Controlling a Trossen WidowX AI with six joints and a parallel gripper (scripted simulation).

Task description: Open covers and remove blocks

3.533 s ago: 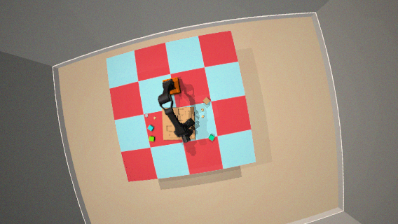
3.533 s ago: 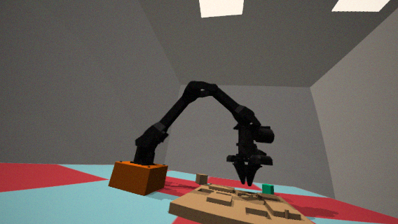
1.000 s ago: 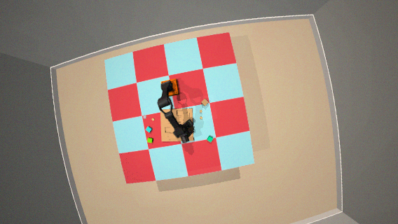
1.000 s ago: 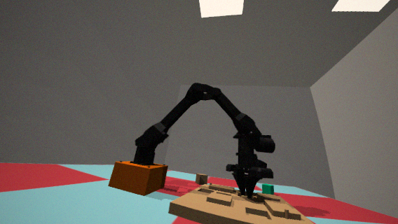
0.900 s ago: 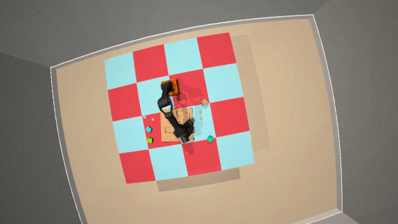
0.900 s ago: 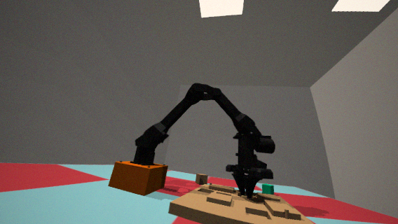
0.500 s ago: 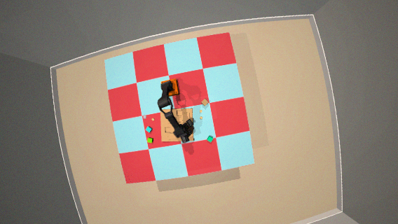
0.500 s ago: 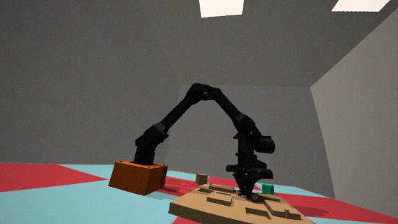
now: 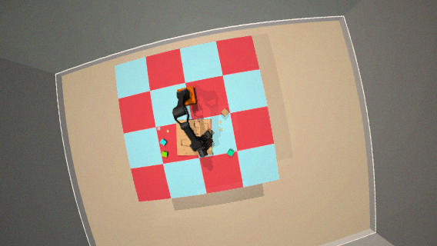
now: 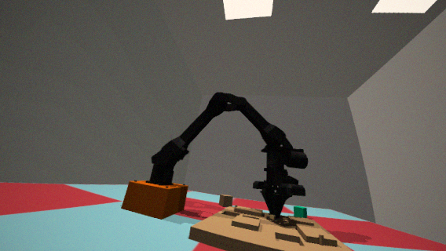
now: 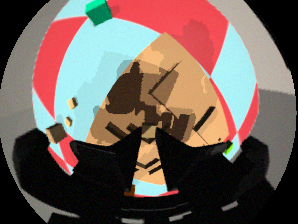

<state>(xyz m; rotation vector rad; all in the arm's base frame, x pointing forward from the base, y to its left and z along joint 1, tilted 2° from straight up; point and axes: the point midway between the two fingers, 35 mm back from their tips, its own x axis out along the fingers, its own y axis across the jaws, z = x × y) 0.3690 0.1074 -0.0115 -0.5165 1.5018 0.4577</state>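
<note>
Grey walls enclose a beige floor, on which lies a red and pale-blue checkered surface (image 9: pixel 199 58) (image 10: pixel 86 231) (image 11: pixel 75 65). The tan puzzle board (image 9: pixel 184 151) (image 10: pixel 212 232) (image 11: pixel 200 90) rests on it near the orange base (image 9: pixel 194 101) (image 10: pixel 133 200). In the top view, a cyan block (image 9: pixel 163 142) and a lime-green block (image 9: pixel 165 154) sit beyond the board's left edge, with two tiny pieces above them. Off the right edge are a tan block (image 9: pixel 225 112) (image 10: pixel 225 200) (image 11: pixel 56 133), a teal-green block (image 9: pixel 231 152) (image 10: pixel 300 212) (image 11: pixel 98 12) and two small tan bits between them. These blocks stand apart from the board, on the checkered surface.

The board looks nearly square, without an evident long axis; its sides run almost parallel to the top picture's borders, slightly turned against the checks. In the wrist view one corner points away from the fingers. Raised strips and dark slots crowd its face, and an upright peg (image 10: pixel 321 239) rises near its close edge in the exterior view.

The gripper (image 9: pixel 208 141) (image 10: pixel 277 216) (image 11: pixel 148 129) points down at the board, its fingers closed on a small tan piece (image 11: pixel 149 132); whether that is a cover's knob is unclear. Checkered surface separates the board's right edge from the teal-green block.
</note>
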